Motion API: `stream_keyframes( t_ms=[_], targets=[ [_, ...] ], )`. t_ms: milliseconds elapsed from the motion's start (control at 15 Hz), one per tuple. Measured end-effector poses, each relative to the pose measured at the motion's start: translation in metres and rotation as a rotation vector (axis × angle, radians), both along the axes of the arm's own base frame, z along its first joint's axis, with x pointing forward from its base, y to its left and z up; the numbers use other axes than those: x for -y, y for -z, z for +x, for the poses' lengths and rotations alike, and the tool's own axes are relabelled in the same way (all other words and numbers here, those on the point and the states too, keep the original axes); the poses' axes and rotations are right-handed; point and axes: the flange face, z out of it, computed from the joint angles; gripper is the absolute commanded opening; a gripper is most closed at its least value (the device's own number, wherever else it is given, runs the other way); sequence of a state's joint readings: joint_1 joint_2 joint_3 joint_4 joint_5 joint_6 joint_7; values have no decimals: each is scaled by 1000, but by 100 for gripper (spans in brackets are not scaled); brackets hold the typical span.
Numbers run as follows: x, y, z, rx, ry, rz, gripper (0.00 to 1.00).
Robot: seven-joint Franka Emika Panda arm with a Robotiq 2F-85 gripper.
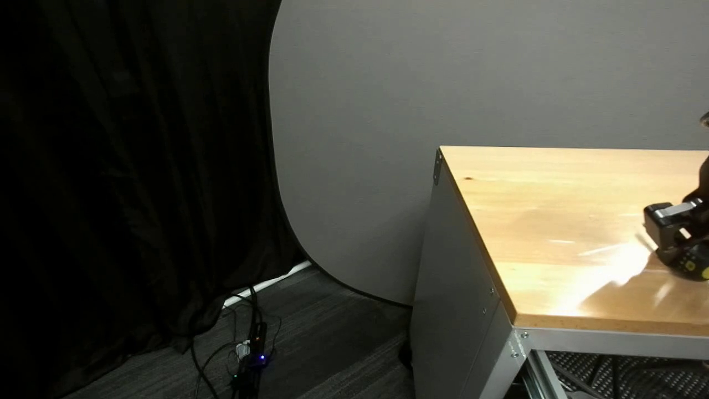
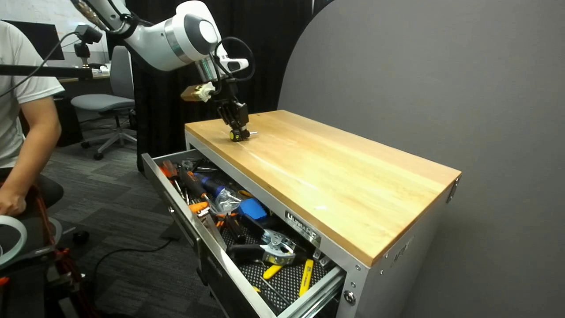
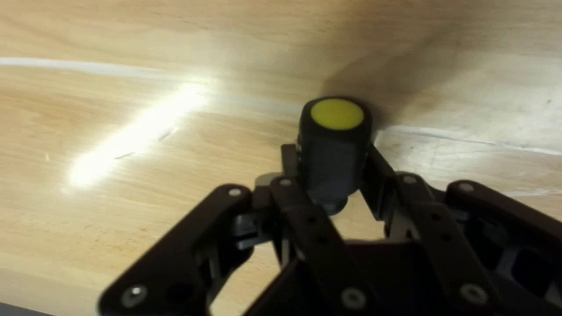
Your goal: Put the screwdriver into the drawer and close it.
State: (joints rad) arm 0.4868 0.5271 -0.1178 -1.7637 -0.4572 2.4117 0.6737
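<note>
The screwdriver has a thick black handle with a yellow end cap (image 3: 336,115). I cannot tell if it touches the wooden tabletop. In both exterior views its handle (image 1: 689,265) (image 2: 236,135) is at my fingertips, with a bit of thin shaft sticking out. My gripper (image 3: 333,164) has a finger against each side of the handle and looks shut on it; it also shows in both exterior views (image 1: 667,227) (image 2: 238,126). In the wrist view the shaft is hidden under the handle. The drawer (image 2: 211,242) is pulled open below the tabletop; its side rail (image 1: 543,377) also shows.
The wood-topped cabinet (image 2: 309,163) stands before a grey backdrop (image 2: 432,88). Inside the drawer lie large pliers (image 2: 278,251), a blue tool (image 2: 252,208) and several yellow and orange handles. A person (image 2: 37,119) sits at the far left, near the drawer front.
</note>
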Motion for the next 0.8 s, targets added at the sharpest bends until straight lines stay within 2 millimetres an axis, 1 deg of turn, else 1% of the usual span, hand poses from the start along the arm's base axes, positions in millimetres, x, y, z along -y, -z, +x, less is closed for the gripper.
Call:
stream_keyframes(
  t_ms=[200, 400, 600, 800],
  targets=[
    [14, -2, -1, -82, 56, -42, 16],
    [28, -5, -8, -170, 108, -36, 15],
    [43, -13, -21, -262, 143, 15, 16],
    [68, -21, -38, -349, 149, 125, 16]
  ],
)
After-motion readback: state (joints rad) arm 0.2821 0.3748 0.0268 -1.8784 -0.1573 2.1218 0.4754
